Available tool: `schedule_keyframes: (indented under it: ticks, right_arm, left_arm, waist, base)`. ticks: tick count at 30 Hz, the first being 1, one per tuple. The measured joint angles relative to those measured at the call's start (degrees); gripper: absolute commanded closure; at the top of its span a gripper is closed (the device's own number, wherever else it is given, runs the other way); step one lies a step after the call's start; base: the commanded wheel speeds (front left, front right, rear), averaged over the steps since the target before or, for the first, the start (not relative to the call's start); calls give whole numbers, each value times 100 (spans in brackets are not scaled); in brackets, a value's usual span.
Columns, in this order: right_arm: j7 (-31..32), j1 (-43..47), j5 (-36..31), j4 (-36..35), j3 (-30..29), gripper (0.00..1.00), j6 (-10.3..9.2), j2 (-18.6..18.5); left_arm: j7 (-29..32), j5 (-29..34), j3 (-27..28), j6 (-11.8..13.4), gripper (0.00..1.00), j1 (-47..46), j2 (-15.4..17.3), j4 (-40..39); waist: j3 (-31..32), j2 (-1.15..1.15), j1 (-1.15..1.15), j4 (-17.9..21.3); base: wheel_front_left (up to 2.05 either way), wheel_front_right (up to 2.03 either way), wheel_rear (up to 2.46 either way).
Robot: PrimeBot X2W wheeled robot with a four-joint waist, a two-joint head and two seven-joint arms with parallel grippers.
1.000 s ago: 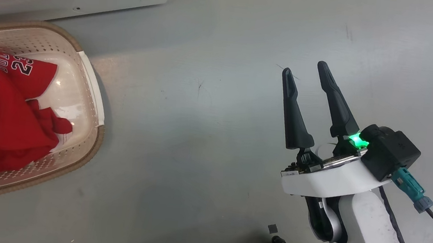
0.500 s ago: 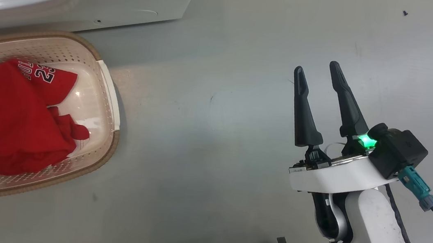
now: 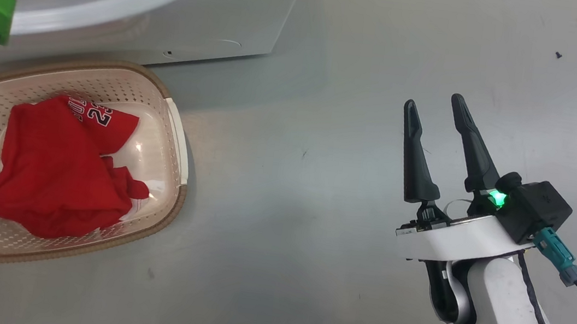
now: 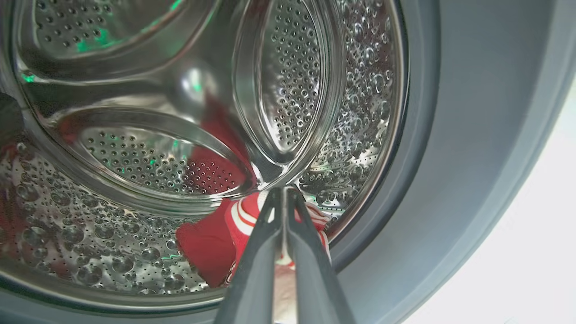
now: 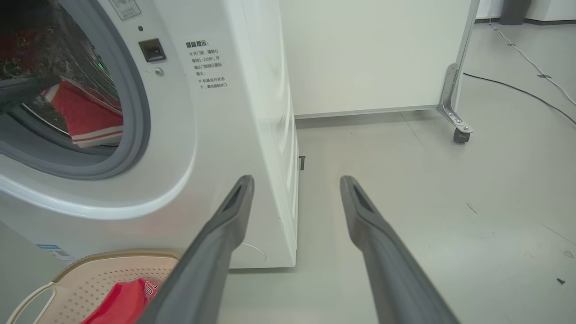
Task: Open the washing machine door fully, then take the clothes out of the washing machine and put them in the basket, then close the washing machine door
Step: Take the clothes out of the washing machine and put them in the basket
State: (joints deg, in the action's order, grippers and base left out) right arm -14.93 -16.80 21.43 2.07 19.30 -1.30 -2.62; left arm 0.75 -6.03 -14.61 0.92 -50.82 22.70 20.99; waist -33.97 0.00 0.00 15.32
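Now, left gripper shut near clothes; right gripper wide open, empty.

I count one washing machine, at the left of the right wrist view, and one basket, left of centre in the head view. There are two red garments: the basket garment and the drum garment. There are two end effectors: the right end effector and the left end effector.

White forearm, dark-fingered right claw, green light
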Motion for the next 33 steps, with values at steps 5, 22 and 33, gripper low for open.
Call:
schedule_keyframes:
  ticks: [5, 22, 33]
  right_arm:
    - [0, 103, -87, 45, -109, 0, 22, -1]
    - [0, 470, -396, 249, -476, 0, 124, -4]
    - [0, 719, -446, 353, -675, 0, 222, -11]
  left_arm:
    - [-294, -1, -3, 164, 100, 316, -181, -283]
    - [-1094, -238, 215, 459, 100, 1338, -648, -1238]
    - [-1308, -253, 407, 524, 100, 1920, -787, -1913]
  waist:
    - [188, 0, 0, -124]
    - [949, 0, 0, -585]
    - [1433, 0, 0, -886]
  base:
    - [0, 0, 0]
    - [0, 0, 0]
    - [0, 0, 0]
